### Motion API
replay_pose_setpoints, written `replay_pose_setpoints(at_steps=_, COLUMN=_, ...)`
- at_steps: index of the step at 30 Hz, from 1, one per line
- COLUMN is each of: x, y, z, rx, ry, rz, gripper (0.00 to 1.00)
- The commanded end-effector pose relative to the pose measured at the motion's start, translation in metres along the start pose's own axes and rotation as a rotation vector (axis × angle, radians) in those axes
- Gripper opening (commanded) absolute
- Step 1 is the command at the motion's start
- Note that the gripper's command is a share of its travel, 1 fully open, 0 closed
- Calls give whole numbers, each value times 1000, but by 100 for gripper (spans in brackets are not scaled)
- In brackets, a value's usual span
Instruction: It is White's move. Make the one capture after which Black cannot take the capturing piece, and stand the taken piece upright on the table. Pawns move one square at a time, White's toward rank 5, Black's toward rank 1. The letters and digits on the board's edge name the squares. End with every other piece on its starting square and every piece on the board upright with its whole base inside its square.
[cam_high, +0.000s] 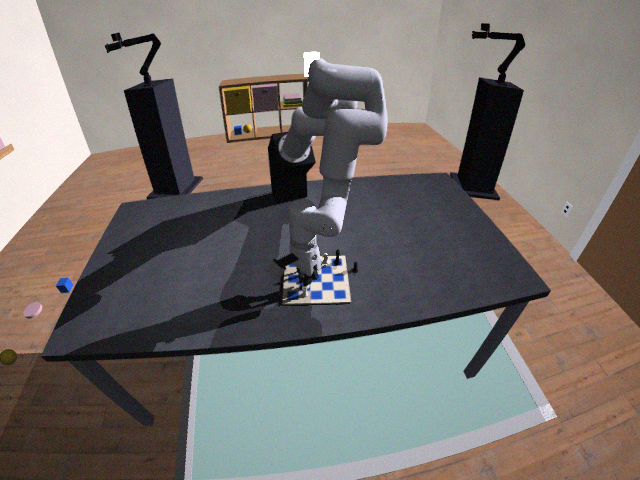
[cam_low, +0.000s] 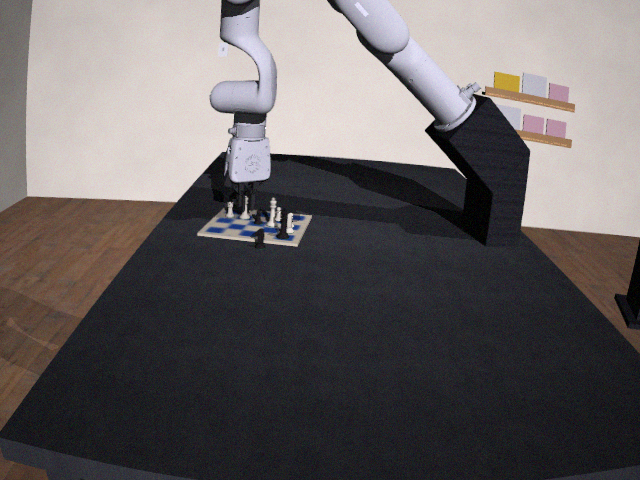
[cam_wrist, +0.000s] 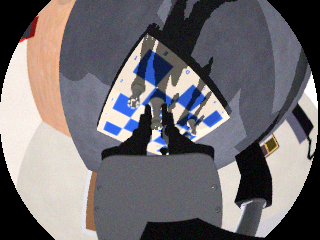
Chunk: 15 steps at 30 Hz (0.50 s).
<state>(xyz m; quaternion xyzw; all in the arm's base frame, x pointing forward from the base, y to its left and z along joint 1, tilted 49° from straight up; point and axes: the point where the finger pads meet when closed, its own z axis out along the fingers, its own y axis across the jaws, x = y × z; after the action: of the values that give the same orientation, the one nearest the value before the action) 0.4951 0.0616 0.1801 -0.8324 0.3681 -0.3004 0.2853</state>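
A small blue-and-cream chessboard (cam_high: 316, 301) (cam_low: 222, 236) (cam_wrist: 155, 67) lies on the dark table, with several white and black pieces on it. My gripper (cam_high: 309, 276) (cam_low: 242, 202) (cam_wrist: 156, 111) reaches straight down over the board's far left part in the exterior view and is shut on a white piece (cam_low: 246, 207), low at the board. I cannot tell whether its base touches the board. A black piece (cam_high: 355, 266) (cam_low: 259, 238) stands upright on the table just off the board's edge. A tall white piece (cam_low: 271, 211) and a black piece (cam_low: 282, 230) stand nearby on the board.
The arm's black pedestal (cam_high: 288, 173) (cam_low: 491, 170) stands on the table behind the board. Two black camera towers (cam_high: 160, 136) (cam_high: 488, 134) stand beyond the table's back corners. A shelf (cam_high: 258, 105) stands against the far wall.
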Motion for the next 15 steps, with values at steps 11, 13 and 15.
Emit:
replay_pose_setpoints(at_steps=11, x=1, y=-1, z=0, rx=1, ry=1, rz=0, gripper=0)
replay_pose_setpoints(at_steps=13, x=1, y=-1, z=-1, rx=1, ry=1, rz=0, gripper=0)
replay_pose_setpoints(at_steps=15, x=1, y=-1, z=-3, rx=1, ry=1, rz=0, gripper=0)
